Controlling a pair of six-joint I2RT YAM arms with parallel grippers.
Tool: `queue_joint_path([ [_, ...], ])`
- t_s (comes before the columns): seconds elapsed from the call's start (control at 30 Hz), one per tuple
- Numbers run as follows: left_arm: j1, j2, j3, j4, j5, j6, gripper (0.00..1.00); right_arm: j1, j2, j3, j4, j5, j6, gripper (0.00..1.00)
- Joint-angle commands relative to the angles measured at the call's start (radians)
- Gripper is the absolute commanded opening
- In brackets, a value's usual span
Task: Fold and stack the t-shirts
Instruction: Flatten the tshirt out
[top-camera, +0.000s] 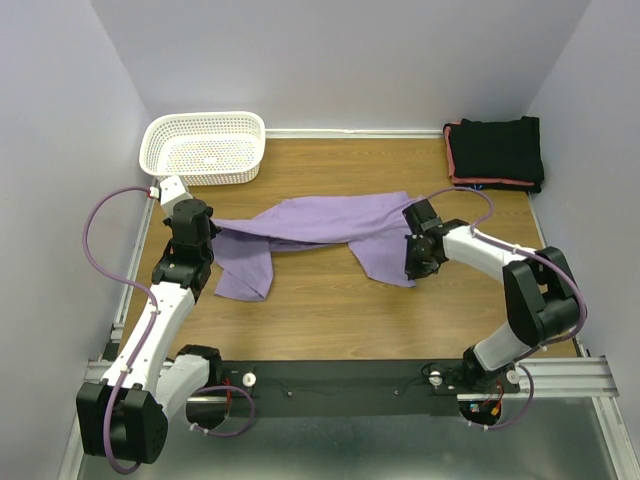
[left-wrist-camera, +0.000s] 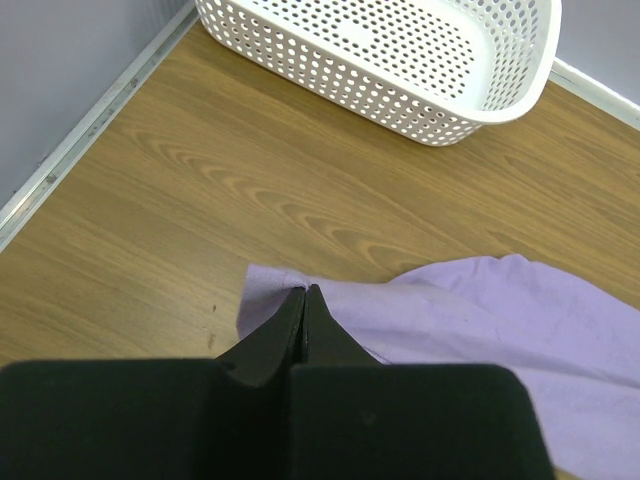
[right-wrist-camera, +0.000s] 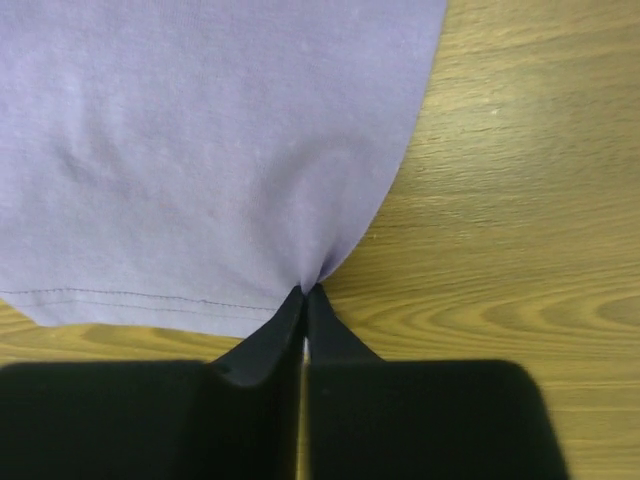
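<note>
A lavender t-shirt (top-camera: 320, 225) lies crumpled and stretched across the middle of the wooden table. My left gripper (top-camera: 200, 222) is shut on its left edge; in the left wrist view the gripper (left-wrist-camera: 305, 291) pinches a fold of the lavender cloth (left-wrist-camera: 480, 320). My right gripper (top-camera: 415, 250) is shut on the shirt's right edge near the hem; in the right wrist view the gripper (right-wrist-camera: 306, 290) pinches the cloth (right-wrist-camera: 200, 150). Folded black shirts (top-camera: 495, 150), one with a coral-red edge, are stacked at the back right corner.
A white plastic mesh basket (top-camera: 205, 148) stands at the back left, and it also shows in the left wrist view (left-wrist-camera: 400, 60). Walls close the table on the left, back and right. Bare wood (top-camera: 330, 310) lies in front of the shirt.
</note>
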Motion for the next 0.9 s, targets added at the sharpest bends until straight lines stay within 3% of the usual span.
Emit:
queue_joint_path([
  [0.0, -0.002, -0.013, 0.002, 0.02, -0.01, 0.008, 0.0, 0.007, 0.052, -0.088, -0.015, 0.057, -0.002, 0.0],
  [0.17, -0.002, -0.008, 0.011, 0.027, -0.025, 0.005, 0.0, 0.007, -0.026, 0.018, -0.04, 0.131, -0.015, 0.01],
  [0.3, -0.002, 0.036, 0.112, 0.02, -0.045, 0.001, 0.0, -0.007, -0.078, 0.249, -0.086, 0.257, -0.067, 0.0],
  [0.47, -0.002, 0.176, 0.457, -0.023, -0.062, 0.022, 0.0, -0.07, -0.074, 0.628, -0.1, 0.416, -0.185, 0.0],
  [0.57, -0.002, 0.236, 0.682, -0.072, -0.054, 0.042, 0.0, -0.099, -0.046, 0.955, -0.098, 0.471, -0.258, 0.01],
  [0.67, -0.002, 0.237, 0.883, -0.085, -0.022, 0.07, 0.0, -0.105, -0.032, 1.125, -0.098, 0.511, -0.335, 0.01],
  [0.8, 0.0, 0.146, 0.953, -0.054, 0.028, 0.11, 0.0, -0.105, -0.071, 1.335, -0.09, 0.518, -0.439, 0.01],
  [0.87, -0.002, 0.086, 0.947, -0.022, 0.044, 0.139, 0.0, -0.105, -0.112, 1.354, -0.072, 0.501, -0.473, 0.01],
])
